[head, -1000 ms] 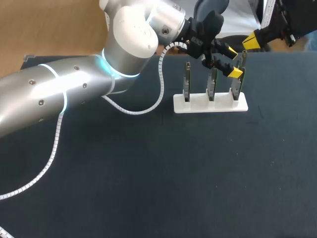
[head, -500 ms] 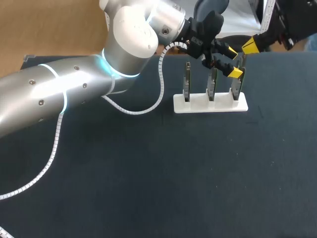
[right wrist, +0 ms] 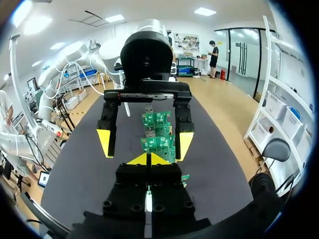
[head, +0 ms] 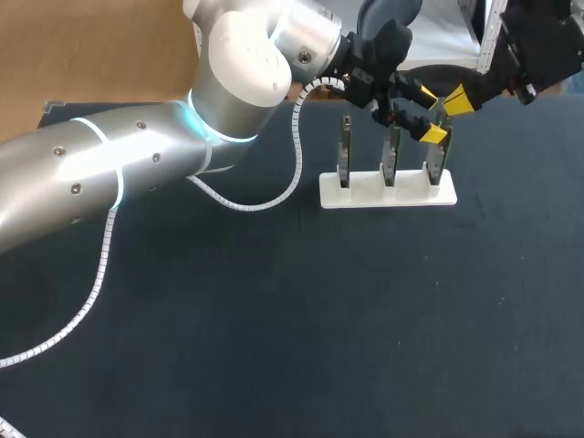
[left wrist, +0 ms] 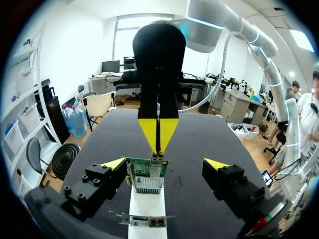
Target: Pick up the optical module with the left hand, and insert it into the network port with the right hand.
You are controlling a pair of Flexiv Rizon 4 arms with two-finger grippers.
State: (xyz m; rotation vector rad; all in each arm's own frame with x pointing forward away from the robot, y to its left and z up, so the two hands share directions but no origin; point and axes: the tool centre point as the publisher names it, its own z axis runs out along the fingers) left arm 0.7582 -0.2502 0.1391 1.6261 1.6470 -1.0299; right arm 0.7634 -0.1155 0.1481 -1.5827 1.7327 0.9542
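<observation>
The dark worktop (head: pixel 274 328) is carrying a white holder (head: pixel 388 192) with three circuit boards standing upright in a row. The left end effector (head: pixel 432 114) is hanging spread wide around the rightmost board (head: pixel 437 157), one finger standing clear on each side. Just beyond, the right end effector (head: pixel 456 99) is pointing down at that board's top edge, its yellow tips pressed together. The optical module and the network port are too small to make out.

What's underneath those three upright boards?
A white stand holds the circuit boards upright on the dark table. Their lower edges are hidden inside it.
</observation>
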